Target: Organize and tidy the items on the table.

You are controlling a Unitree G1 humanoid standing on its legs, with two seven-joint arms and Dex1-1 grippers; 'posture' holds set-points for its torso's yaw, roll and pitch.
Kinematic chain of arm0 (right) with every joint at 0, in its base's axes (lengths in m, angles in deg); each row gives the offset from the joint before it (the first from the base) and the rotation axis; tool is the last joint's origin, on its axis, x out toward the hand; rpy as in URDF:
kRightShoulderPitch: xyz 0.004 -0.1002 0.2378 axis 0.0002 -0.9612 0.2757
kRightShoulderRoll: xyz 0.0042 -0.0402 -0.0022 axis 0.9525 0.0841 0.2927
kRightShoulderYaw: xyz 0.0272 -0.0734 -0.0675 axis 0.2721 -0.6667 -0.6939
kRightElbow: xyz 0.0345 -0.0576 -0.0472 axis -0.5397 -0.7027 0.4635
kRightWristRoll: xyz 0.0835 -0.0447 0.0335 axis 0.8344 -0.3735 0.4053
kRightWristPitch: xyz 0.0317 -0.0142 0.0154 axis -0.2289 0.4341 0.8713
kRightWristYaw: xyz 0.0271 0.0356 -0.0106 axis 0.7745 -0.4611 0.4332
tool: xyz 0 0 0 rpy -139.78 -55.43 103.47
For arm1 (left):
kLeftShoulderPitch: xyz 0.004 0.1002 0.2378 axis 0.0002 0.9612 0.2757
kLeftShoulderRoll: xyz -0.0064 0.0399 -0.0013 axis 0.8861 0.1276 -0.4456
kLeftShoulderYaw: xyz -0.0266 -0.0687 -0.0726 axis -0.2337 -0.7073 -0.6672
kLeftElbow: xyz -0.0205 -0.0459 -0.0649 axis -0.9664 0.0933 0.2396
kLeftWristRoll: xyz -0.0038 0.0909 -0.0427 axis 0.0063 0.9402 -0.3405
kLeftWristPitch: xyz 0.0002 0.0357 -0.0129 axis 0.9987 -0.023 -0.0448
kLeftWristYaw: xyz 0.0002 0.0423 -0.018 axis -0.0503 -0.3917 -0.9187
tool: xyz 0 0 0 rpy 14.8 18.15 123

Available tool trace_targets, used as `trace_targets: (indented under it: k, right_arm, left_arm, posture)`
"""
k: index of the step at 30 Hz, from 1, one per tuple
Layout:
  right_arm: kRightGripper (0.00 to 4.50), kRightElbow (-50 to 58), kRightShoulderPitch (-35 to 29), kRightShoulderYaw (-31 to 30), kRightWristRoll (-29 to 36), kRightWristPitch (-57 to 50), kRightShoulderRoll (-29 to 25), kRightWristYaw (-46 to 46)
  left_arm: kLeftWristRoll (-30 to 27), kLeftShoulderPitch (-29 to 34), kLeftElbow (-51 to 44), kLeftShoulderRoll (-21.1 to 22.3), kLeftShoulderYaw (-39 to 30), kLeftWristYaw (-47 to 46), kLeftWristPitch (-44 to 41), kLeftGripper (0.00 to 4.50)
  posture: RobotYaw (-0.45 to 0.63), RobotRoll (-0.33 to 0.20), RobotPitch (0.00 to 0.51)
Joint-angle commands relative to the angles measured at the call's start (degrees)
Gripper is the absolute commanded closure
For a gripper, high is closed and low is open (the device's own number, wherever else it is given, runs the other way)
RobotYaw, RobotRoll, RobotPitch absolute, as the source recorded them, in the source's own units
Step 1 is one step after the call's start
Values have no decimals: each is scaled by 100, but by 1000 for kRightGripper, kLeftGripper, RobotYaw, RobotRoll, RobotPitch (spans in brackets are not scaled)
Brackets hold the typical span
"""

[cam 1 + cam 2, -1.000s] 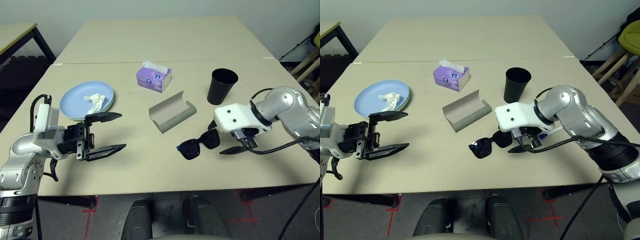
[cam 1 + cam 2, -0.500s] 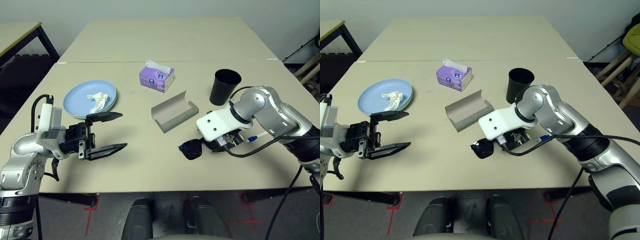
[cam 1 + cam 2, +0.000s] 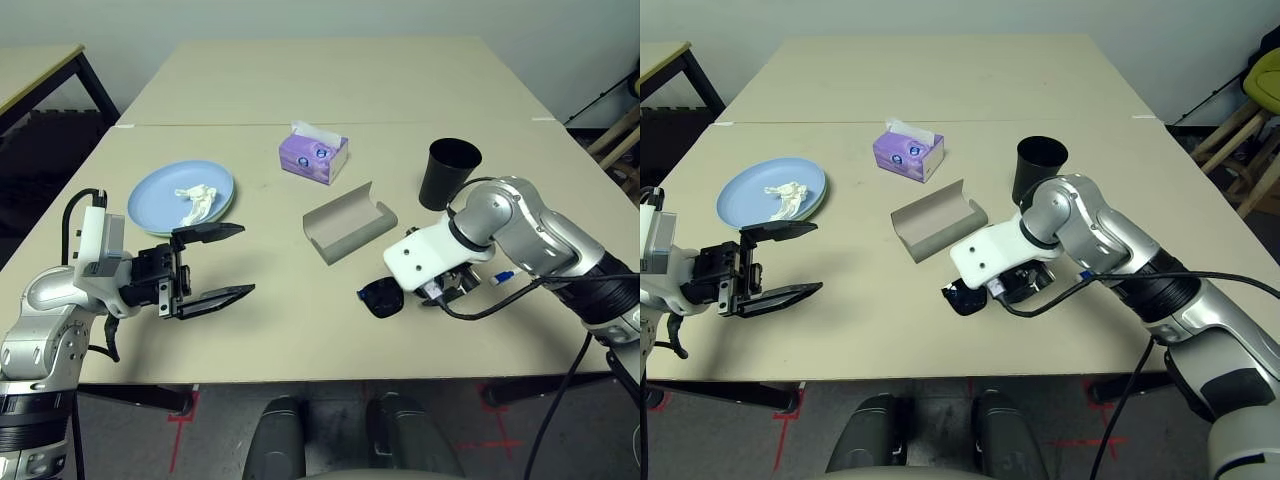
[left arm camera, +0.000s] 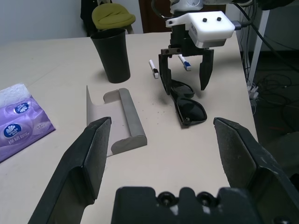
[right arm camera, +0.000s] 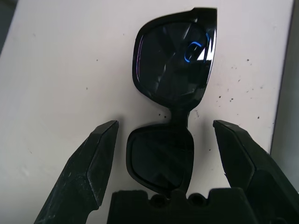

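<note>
Black sunglasses (image 3: 381, 297) lower centre of table (image 3: 300, 330). Right gripper (image 4: 183, 70) spread wide, straddling one lens; left gripper (image 3: 205, 268) wide, empty. Sunglasses likely light, rigid, slippery, scratch-prone; grip frame near bridge.

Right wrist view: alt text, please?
Black sunglasses lie lenses-up on the pale table, straddled by the open right pincer: one black finger on each side of the nearer lens, neither touching it.
</note>
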Motion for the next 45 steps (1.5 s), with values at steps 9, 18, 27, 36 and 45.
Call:
trace_targets:
  k: [9, 18, 27, 36, 45]
  right_arm:
    - [0, -196, 92, -277, -424, -50, 360, -43]
    - [0, -340, 143, -320, -704, 101, 448, -22]
    - [0, -197, 44, -269, -930, 56, 442, 121]
    - [0, 472, -347, -134, -954, -284, 209, 96]
    - [0, 634, -460, -142, -1109, -478, 179, 270]
  left_arm:
    - [135, 95, -169, -97, 88, -88, 57, 49]
    - [189, 174, -241, -165, 86, -176, 88, 49]
    - [253, 131, -187, -198, 117, -199, 133, 49]
    - [304, 25, -94, -222, 205, -230, 168, 49]
    - [346, -103, 58, -240, 311, -201, 251, 49]
  posture:
    - [114, 0, 100]
    - [122, 0, 101]
    - [119, 0, 100]
    - [97, 0, 100]
    - [81, 0, 99]
